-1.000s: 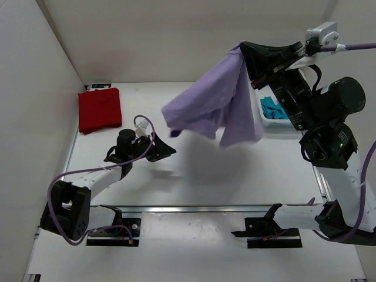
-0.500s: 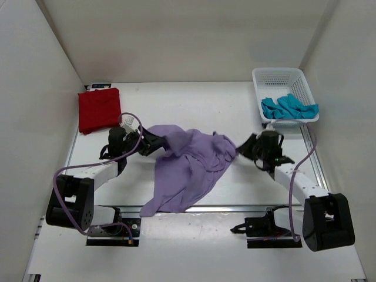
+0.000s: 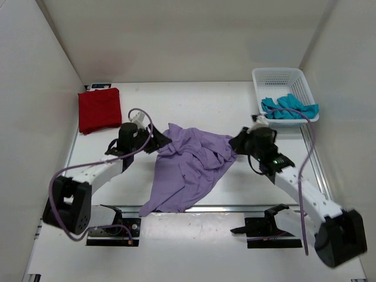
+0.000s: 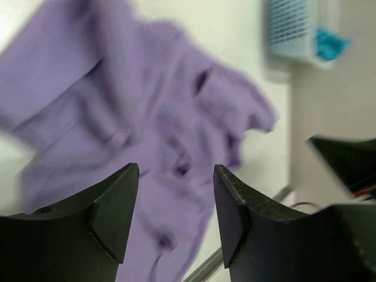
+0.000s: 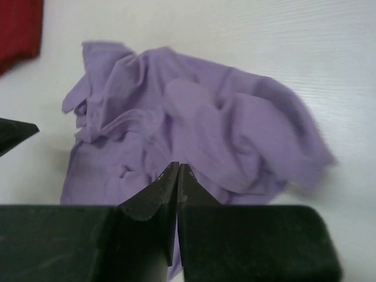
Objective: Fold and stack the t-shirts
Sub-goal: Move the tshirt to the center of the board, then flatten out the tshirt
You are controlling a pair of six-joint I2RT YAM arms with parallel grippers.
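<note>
Lavender t-shirt (image 3: 191, 164): previously hoisted upper right, now laid crumpled on desk (image 3: 205, 106) at frame centre. Left pincer (image 3: 157, 142): spread, nothing gripped, at its left edge. Right pincer (image 5: 178, 170): clenched, tips together, at its right edge.

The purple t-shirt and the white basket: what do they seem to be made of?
The purple t-shirt looks like soft matte cloth, perhaps cotton knit: it lies in loose folds. The white basket seems rigid plastic, judging by its moulded mesh walls.

Lavender tee (image 3: 188, 167) is lying plain mid-table, w/ dark red tee (image 3: 100, 109) far left & teal tee (image 3: 288, 107) in white mesh basket (image 3: 276, 70) far right.
</note>
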